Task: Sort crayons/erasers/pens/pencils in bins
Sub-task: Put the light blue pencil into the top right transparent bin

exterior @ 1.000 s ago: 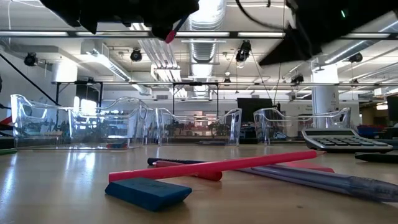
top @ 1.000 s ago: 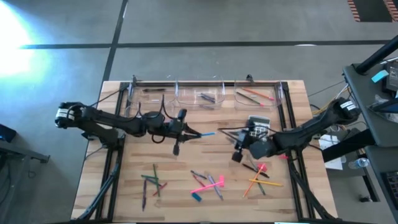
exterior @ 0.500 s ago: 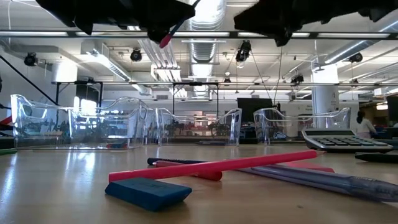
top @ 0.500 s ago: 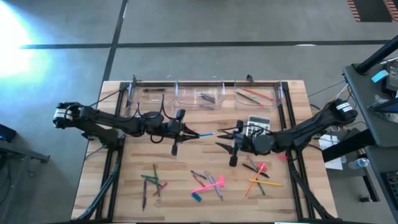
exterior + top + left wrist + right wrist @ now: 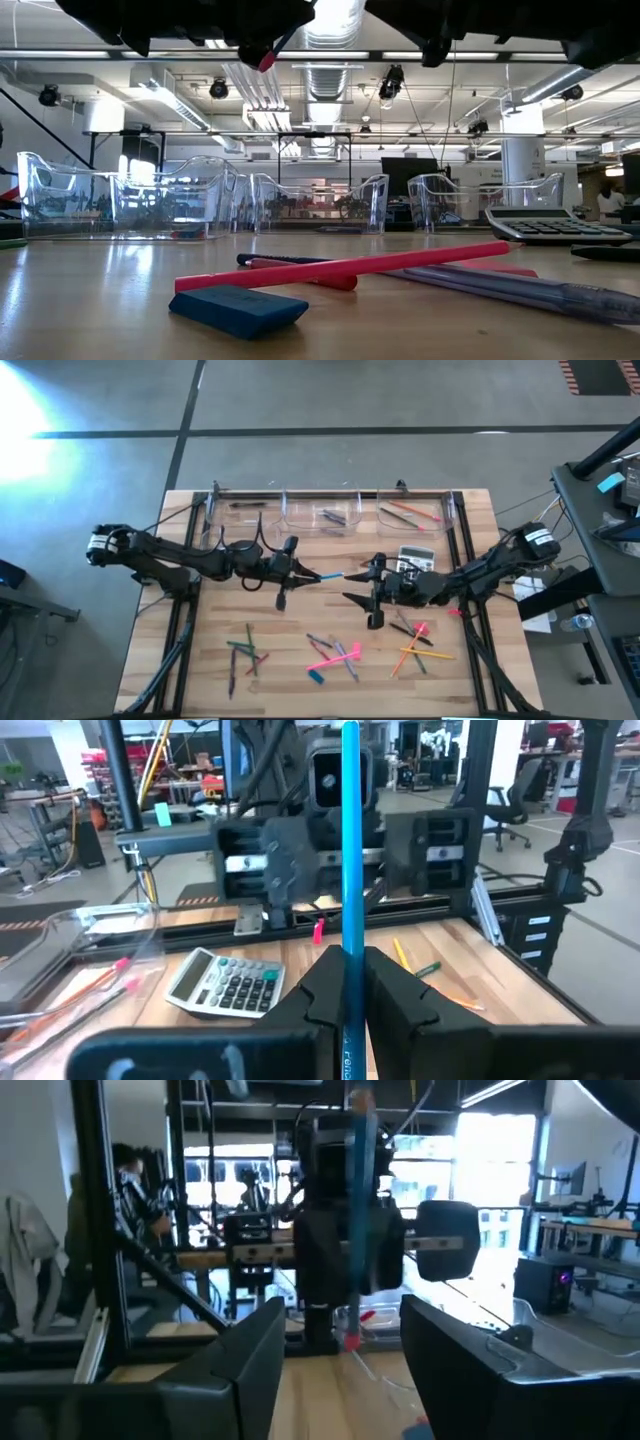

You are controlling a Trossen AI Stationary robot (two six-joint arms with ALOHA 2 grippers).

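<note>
Above the middle of the tabletop, the left gripper has its fingers clamped on a blue pen. The pen's long axis points toward three o'clock in the high view, straight at the right gripper. That gripper faces it from just beside the free tip, fingers spread apart, so a handover looks likely, with both grippers about equally far from the bins at twelve o'clock.

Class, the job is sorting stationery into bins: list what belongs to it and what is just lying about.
Belongs to the job:
- blue pen in the left hand
- right hand, open
- clear bins
- loose pencils
- blue eraser

Just lying about:
- calculator
</note>
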